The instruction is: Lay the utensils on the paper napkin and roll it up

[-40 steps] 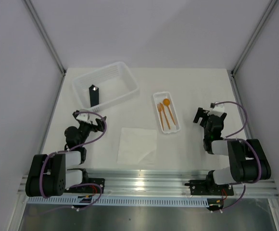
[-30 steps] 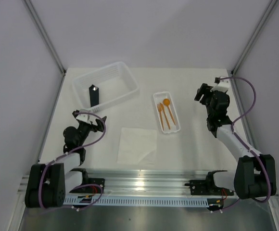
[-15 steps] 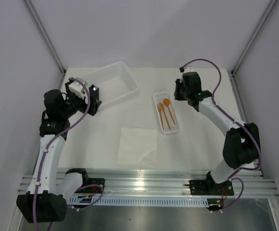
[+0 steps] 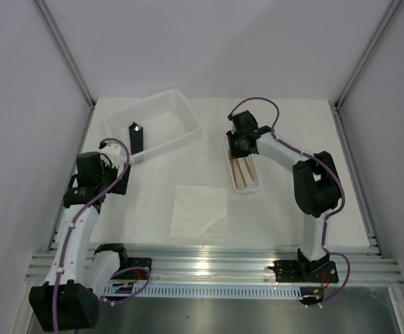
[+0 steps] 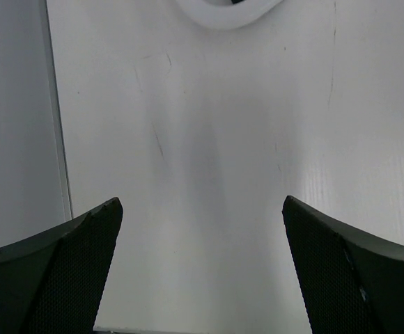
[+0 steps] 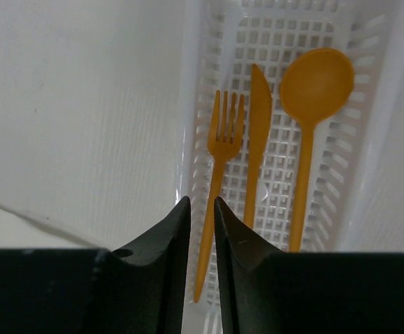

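Reached since the earlier frame by the right gripper [image 6: 200, 209], the utensils [image 6: 258, 139] lie parallel in the ribbed tray [image 6: 195, 104]. The gripper's jaws are narrowed almost closed and empty, presumably pre-set for a thin handle. Nearer the bases lies the paper napkin [image 4: 198, 209]; the left gripper [image 5: 202, 202] gapes, idle.

1. This is looking like a robotics lab test cell, not a home, a kitchen or a shop.
2. Two robot arms, the left arm [image 4: 76, 219] and the right arm [image 4: 312, 182], are sitting bolted to an aluminium rail [image 4: 216, 264] at the near edge of a white table [image 4: 285, 209].
3. Plain pale wall panels [image 4: 209, 42] are closing in the table on three sides, with bare metal posts [image 4: 64, 52] running up at the far corners.
4. Purple cables [image 4: 254, 100] are looping in the open along both arms.
5. The table is carrying only a few laid-out props, each lying apart: a slotted basket [image 4: 161, 104], a narrow tray [image 4: 241, 188] and a paper napkin [image 4: 198, 209].
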`<control>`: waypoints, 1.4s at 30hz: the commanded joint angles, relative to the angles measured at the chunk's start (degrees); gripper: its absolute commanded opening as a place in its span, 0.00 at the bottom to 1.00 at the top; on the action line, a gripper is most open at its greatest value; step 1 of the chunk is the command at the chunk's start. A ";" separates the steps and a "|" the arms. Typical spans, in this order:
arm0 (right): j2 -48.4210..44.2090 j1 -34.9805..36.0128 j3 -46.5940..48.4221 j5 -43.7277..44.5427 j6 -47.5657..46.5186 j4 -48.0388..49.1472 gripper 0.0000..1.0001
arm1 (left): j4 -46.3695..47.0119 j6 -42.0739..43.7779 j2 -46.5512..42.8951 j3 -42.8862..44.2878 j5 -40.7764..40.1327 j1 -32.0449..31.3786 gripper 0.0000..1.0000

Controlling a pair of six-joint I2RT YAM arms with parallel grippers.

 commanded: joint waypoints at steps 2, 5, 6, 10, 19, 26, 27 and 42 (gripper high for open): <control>3.67 0.44 3.47 -0.67 2.55 -1.78 0.22 | 1.54 -0.99 -0.98 -1.76 -3.16 0.50 1.00; 4.99 0.53 3.30 0.47 3.17 -1.96 0.20 | 1.46 -1.08 -1.15 -1.85 -2.63 0.59 1.00; 5.08 0.53 3.12 0.73 3.34 -2.13 0.19 | 1.54 -1.08 -0.98 -1.93 -2.63 0.59 1.00; 5.26 0.53 1.89 0.65 3.52 -0.91 0.18 | 1.37 -1.25 -0.80 -1.93 -2.28 0.59 1.00; 7.37 0.53 1.10 0.73 3.34 -0.37 0.23 | 1.37 -1.25 -0.80 -2.11 -2.19 0.59 1.00; 9.04 0.53 -0.13 4.16 3.08 -0.38 0.21 | 1.02 -1.17 -1.24 -1.94 -2.72 0.59 1.00; 9.13 0.53 -0.22 4.25 2.99 -0.20 0.18 | 0.84 -1.17 -1.24 -1.76 -2.81 0.59 1.00; -2.54 0.53 2.59 5.39 0.27 0.67 0.00 | 0.75 -1.17 -1.33 -1.85 -2.19 0.59 1.00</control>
